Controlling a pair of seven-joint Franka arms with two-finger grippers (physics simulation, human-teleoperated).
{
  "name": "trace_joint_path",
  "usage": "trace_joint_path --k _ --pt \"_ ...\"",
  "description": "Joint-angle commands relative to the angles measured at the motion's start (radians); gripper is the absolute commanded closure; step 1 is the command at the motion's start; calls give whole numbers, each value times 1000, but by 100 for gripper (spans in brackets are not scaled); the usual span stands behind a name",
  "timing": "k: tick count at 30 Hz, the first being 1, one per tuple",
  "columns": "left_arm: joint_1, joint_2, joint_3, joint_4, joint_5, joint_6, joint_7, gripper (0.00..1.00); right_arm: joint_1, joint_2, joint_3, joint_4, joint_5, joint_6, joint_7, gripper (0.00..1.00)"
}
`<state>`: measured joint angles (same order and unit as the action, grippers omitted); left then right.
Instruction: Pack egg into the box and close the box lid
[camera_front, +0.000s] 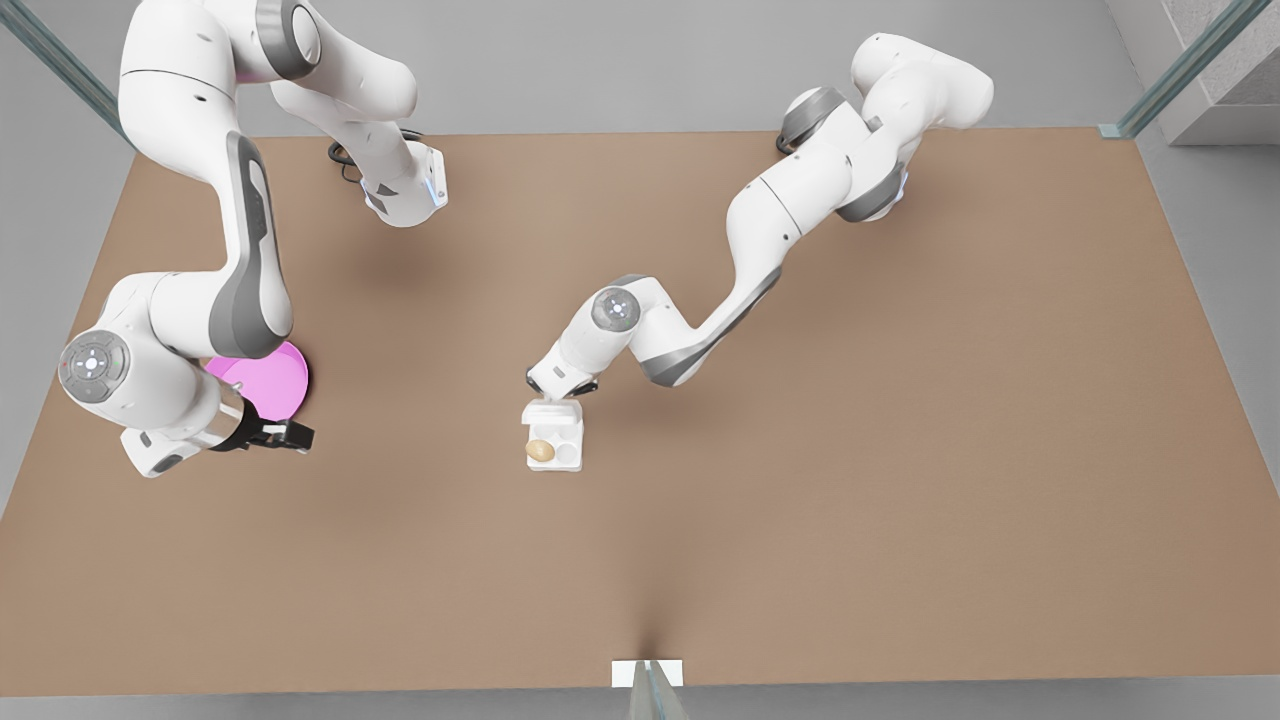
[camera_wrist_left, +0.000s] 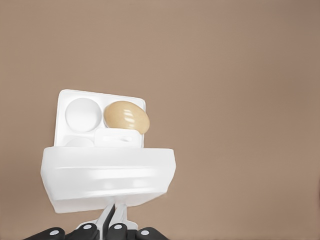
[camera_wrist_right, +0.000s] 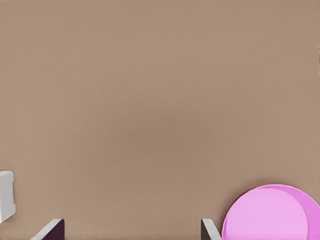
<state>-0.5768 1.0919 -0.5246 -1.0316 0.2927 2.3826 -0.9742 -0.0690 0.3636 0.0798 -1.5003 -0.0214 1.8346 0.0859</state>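
In the front view, the egg (camera_front: 540, 451) is sitting in a cup of the box (camera_front: 554, 450), mid-surface, the left gripper (camera_front: 562, 388) at its far edge. In the left wrist view, closed jaws are pushing against the half-raised box lid (camera_wrist_left: 108, 180); swinging it about its hinge (not dragging the carton) should seat it. In the right wrist view, the right gripper (camera_wrist_right: 132, 235) is waiting, jaws spread, beside the pink plate (camera_wrist_right: 270, 212).

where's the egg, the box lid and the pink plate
egg (camera_wrist_left: 126, 116): left wrist view, middle of its shell
box lid (camera_wrist_left: 107, 177): left wrist view, its broad outer face
pink plate (camera_wrist_right: 272, 215): right wrist view, its flat inner surface

A brown tabletop (camera_front: 900, 450) sits on grey floor (camera_front: 620, 70).
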Motion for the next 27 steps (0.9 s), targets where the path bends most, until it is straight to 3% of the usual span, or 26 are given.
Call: trace_joint_path --k 1,9,11,13,14,15,19,20,21,25,27 --pt "0 0 0 1 0 4 0 76 0 0 0 0 0 0 0 0" --pt "3 23 -5 22 -1 10 32 76 2 8 0 0 -9 12 -2 0" --pt "21 -49 -11 22 -40 -144 31 76 0 9 0 0 -11 12 -2 0" --pt "250 -176 -113 22 -67 -512 126 71 0 9 0 0 -14 12 -3 0" --pt "403 -250 -123 22 -67 -669 206 51 0 9 0 2 -11 12 -3 0" --pt "503 -265 -123 22 -64 -772 304 0 -2 8 -2 2 -11 11 -3 0" --pt "837 -401 -117 22 -53 -870 665 0 -8 6 0 8 -11 11 -2 0" --pt "836 -533 15 7 -107 -934 793 0 -8 8 -2 8 -11 11 -2 0" --pt "758 -670 218 -85 -236 -936 842 0 -8 8 -2 8 -11 11 -2 0" --pt "657 -932 391 -360 -299 -853 848 0 -20 9 -3 8 -12 11 -9 0" --pt "646 -931 399 -390 -299 -809 852 0 -23 9 -3 8 -14 11 -6 0"
